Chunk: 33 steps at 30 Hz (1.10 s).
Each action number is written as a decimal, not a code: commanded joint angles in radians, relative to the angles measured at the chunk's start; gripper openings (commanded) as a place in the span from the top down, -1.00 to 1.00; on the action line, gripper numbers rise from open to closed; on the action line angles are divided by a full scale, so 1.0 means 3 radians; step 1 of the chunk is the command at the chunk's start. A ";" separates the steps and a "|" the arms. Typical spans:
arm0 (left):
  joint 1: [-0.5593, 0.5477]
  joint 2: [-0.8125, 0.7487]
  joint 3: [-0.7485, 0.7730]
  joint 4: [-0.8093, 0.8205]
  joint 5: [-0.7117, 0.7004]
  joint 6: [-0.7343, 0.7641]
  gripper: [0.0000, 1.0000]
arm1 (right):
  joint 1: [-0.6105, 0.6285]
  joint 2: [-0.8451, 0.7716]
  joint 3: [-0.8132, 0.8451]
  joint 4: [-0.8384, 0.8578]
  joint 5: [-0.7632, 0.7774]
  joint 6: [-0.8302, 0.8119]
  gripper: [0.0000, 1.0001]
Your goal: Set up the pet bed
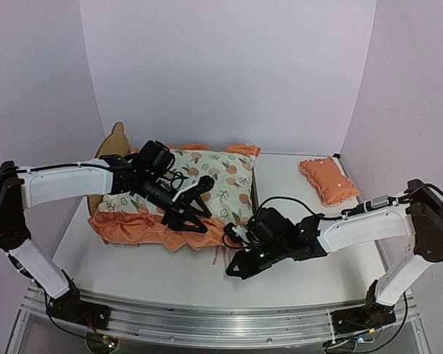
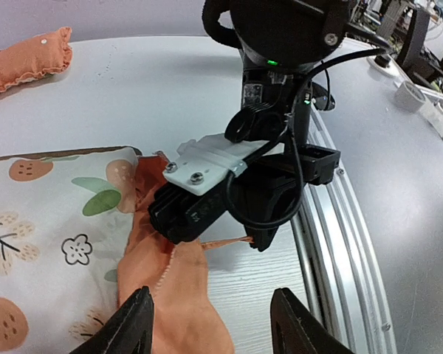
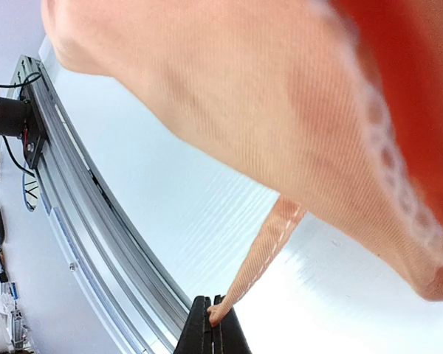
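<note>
The pet bed (image 1: 117, 140) stands at the left; its plywood headboard sticks up behind the left arm, and its base is hidden under the orange-print ruffled mattress pad (image 1: 221, 177) lying on it. My left gripper (image 1: 198, 209) hovers open and empty over the pad's near ruffle (image 2: 170, 295), with its fingers (image 2: 136, 324) wide apart. My right gripper (image 1: 238, 262) is shut on a thin orange tie strap (image 3: 262, 254) that hangs from the pad's ruffled edge (image 3: 280, 110). The strap is taut just above the table. The small orange pillow (image 1: 328, 180) lies apart at the right.
The right arm's wrist (image 2: 280, 44) sits close in front of my left gripper. The table's aluminium front rail (image 2: 340, 243) runs on the near side of the strap. White walls enclose the back and sides.
</note>
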 commanded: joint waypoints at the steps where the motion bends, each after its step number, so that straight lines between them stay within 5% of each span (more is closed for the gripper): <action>1: -0.0191 -0.0354 -0.0639 0.0814 -0.0445 -0.0648 -0.03 | -0.0006 -0.0029 0.0058 -0.0063 0.0013 0.0061 1.00; 12: -0.1043 -0.0549 -0.1997 0.2556 -0.2149 -0.1993 0.01 | -0.0006 0.0038 0.0152 -0.0067 0.0431 0.0172 1.00; 27: -0.1044 -0.0140 -0.2365 0.3931 -0.1502 -0.2979 -0.09 | -0.0001 -0.0010 0.0046 0.0190 -0.0127 -0.0216 1.00; 33: -0.0825 -0.0011 -0.2314 0.4110 -0.1502 -0.3840 -0.12 | 0.0015 -0.0104 -0.0308 0.0786 -0.0072 -0.0546 1.00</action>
